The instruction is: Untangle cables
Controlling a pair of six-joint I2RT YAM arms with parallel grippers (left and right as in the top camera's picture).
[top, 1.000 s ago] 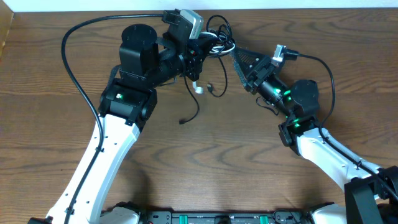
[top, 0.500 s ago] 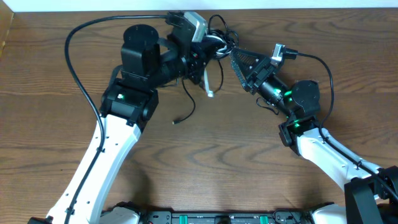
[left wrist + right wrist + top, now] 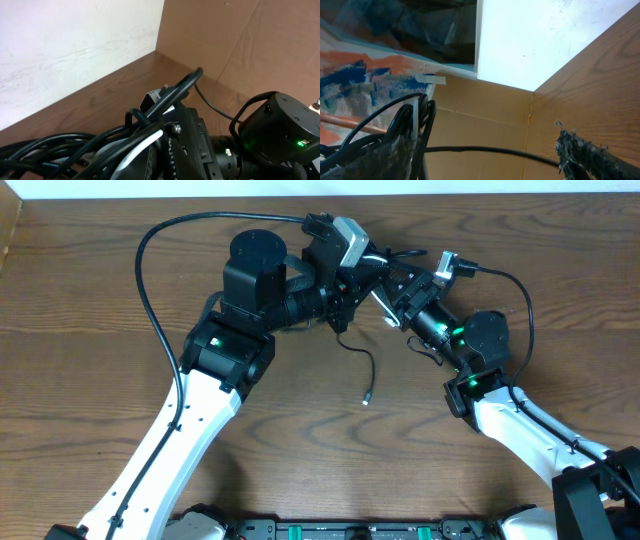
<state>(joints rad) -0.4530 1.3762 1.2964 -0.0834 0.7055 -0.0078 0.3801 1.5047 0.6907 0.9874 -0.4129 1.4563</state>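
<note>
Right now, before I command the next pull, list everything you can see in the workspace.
black cables: several, the knot hides the exact count; black; bunched between the two hands at the table's far side
white cable: one, white, running through that bunch
trailing end: one, black with a small plug, leading from the bunch toward the table's middle
table: one, brown wood, under everything
wall: one, white, behind the far edge
arm cables: two, thick black, one looping off each arm
left hand: one, black, shut on the black cables
right hand: one, black, open, at the bunch's right side
</note>
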